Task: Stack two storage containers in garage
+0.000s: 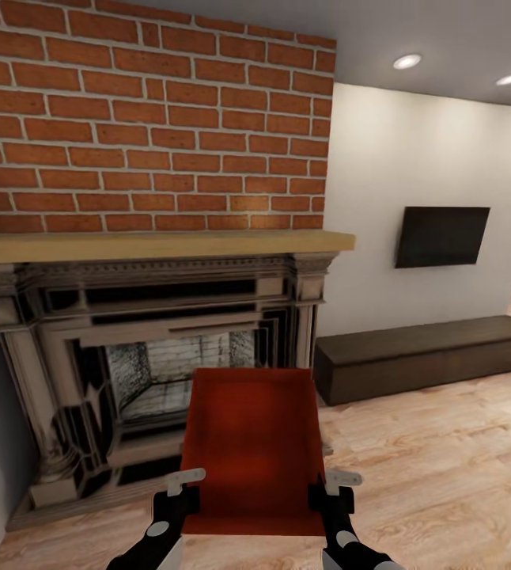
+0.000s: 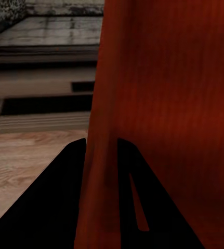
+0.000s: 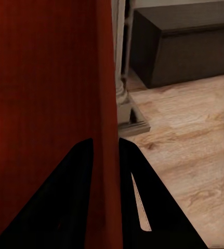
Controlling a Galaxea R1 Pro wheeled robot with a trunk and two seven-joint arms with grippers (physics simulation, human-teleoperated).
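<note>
You hold one orange-red container [image 1: 252, 447] between both grippers, raised off the wood floor [image 1: 445, 467] before the brick fireplace [image 1: 149, 317]. Your left gripper [image 1: 178, 492] pinches its left wall, fingers [image 2: 60, 207] on either side. Your right gripper [image 1: 331, 495] clamps the right wall likewise. The dark bench [image 1: 429, 356] sits beyond your right gripper, against the white wall.

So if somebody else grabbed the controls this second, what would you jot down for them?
Left gripper: shut on the left wall of the orange-red rectangular storage container.
Right gripper: shut on its right wall.
The container is held up before the brick fireplace, over the light wood-plank floor, beside the long dark bench.
Done: one container lifted.
Left: carry it to the garage, set it down, fetch and stack the second.
</note>
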